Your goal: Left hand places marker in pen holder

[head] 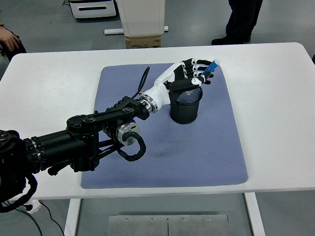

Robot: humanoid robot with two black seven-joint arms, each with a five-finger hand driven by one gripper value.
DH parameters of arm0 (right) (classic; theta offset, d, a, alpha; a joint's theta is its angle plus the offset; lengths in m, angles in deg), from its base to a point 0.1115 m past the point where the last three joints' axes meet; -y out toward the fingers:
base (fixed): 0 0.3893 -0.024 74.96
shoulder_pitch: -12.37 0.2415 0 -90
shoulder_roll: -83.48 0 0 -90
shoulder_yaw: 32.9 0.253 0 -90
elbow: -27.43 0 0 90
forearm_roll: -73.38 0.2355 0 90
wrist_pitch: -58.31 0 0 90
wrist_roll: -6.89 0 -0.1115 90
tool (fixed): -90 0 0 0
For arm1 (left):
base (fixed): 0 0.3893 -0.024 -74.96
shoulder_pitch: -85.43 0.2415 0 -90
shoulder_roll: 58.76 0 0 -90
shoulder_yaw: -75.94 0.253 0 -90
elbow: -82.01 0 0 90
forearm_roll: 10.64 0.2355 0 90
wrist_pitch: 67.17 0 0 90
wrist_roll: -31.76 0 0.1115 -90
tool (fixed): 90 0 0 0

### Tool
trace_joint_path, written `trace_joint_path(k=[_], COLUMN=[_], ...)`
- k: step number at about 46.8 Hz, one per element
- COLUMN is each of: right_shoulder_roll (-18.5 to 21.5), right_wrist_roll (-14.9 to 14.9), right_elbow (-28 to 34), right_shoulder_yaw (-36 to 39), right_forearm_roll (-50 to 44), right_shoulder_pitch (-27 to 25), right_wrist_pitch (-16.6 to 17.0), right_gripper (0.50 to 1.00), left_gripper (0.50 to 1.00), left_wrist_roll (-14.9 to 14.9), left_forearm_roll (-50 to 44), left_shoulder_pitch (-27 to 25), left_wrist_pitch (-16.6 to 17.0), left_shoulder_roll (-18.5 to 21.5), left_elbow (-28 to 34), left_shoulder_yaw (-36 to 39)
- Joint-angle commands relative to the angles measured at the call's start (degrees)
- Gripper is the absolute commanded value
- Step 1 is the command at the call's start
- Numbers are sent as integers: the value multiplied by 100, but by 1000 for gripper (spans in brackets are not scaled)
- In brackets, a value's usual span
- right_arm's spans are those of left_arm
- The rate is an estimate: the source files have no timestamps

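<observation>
My left hand (197,73) hovers over the black mesh pen holder (186,105), which stands upright on the blue-grey mat (162,152). Its fingers are curled around a blue marker (210,68) with a white cap end. The marker is tilted, its upper end pointing up and to the right past the fingertips, its lower end hidden by the hand above the holder's rim. The hand covers the far part of the holder's opening. My right arm does not appear in the head view.
The mat lies on a white table (275,98). Beyond the far edge stand a person's legs (243,19), a cardboard box (143,41) and a white cabinet. A person's hand (9,42) shows at the far left.
</observation>
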Motion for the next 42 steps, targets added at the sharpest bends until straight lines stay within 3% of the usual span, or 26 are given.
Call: trace_joint_path(k=[1,28,42], right_shoulder_roll=[0,0,0], right_wrist_roll=[0,0,0], right_elbow=[6,6,6], right_shoulder_yaw=[1,1,1], right_forearm_roll=[0,0,0], right_shoulder_pitch=[0,0,0], right_wrist_pitch=[0,0,0], right_gripper=[1000,1000,1000], left_gripper=[1000,1000,1000], left_wrist_roll=[9,9,9], left_forearm_roll=[0,71,132], left_shoulder_pitch=[-1,-160,-160], left_wrist_pitch=[1,-157,-157], left_shoulder_roll=[43,341,1211], left_elbow=[0,-27,-149], left_shoulder_yaw=[-2,-670,-723])
